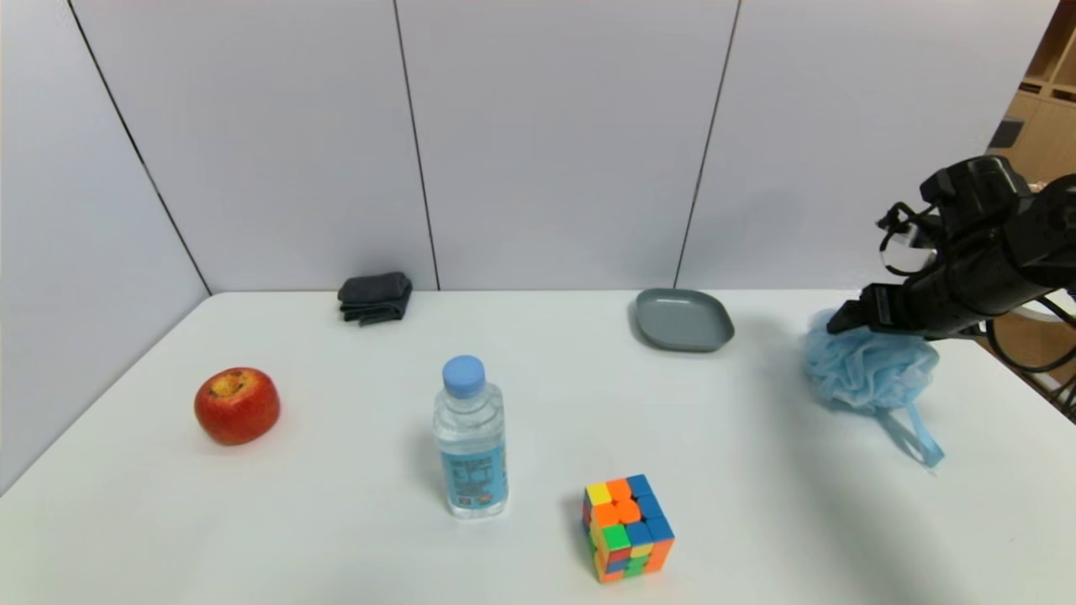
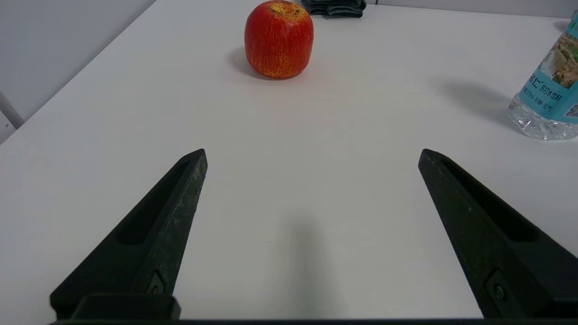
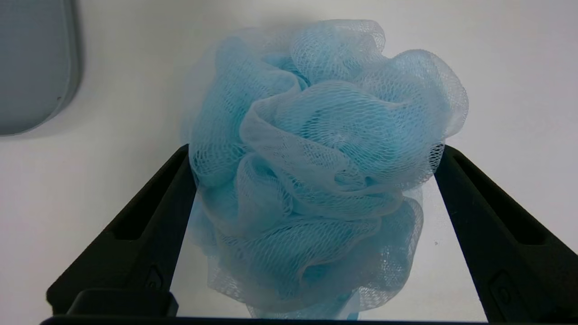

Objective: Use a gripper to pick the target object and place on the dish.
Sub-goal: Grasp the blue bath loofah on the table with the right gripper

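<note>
Straddling blue pouf (image 1: 870,361): R gripper (image 3: 316,158), fingers wide | L gripper (image 2: 313,155) fingers wide | white tbl (image 1: 336,521), grey panel wall (image 1: 555,143)

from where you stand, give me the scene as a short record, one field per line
target: light blue bath pouf, on the table at the right side
destination: grey dish, nothing on it, left of the pouf
right gripper: open, fingers on either side of the pouf
left gripper: open, over bare table, holding nothing
far left: red apple, folded dark cloth behind it
middle: upright water bottle with blue cap
near edge: multicoloured puzzle cube
stage: pouf not yet on the dish
</note>
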Controlling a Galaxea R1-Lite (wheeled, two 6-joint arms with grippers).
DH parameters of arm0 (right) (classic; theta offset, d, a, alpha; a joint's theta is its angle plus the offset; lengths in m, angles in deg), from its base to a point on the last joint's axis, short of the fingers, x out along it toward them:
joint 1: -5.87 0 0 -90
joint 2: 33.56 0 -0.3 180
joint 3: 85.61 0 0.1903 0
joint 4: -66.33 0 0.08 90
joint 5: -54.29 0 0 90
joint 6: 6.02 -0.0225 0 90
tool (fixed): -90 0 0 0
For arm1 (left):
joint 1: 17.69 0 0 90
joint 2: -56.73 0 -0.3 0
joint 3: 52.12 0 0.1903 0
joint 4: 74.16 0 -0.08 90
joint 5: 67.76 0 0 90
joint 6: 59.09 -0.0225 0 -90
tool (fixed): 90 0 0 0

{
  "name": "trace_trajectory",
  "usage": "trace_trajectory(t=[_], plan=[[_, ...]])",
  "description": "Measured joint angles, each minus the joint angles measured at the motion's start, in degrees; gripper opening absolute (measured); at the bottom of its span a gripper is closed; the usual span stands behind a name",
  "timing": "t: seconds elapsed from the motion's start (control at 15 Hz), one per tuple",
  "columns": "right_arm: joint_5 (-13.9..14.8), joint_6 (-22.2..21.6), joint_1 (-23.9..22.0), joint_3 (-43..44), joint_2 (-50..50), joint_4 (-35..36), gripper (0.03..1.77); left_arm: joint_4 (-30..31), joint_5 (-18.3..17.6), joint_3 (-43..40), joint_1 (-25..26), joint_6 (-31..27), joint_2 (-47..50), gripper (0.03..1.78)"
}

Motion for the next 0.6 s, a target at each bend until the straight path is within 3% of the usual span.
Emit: trace_trajectory(t=[0.6], plan=[[-0.1, 0.0, 0.2, -0.9, 5.9, 0.0, 1.71, 0.0, 0.0, 0.0, 0.0, 0.0, 0.0, 1.69]])
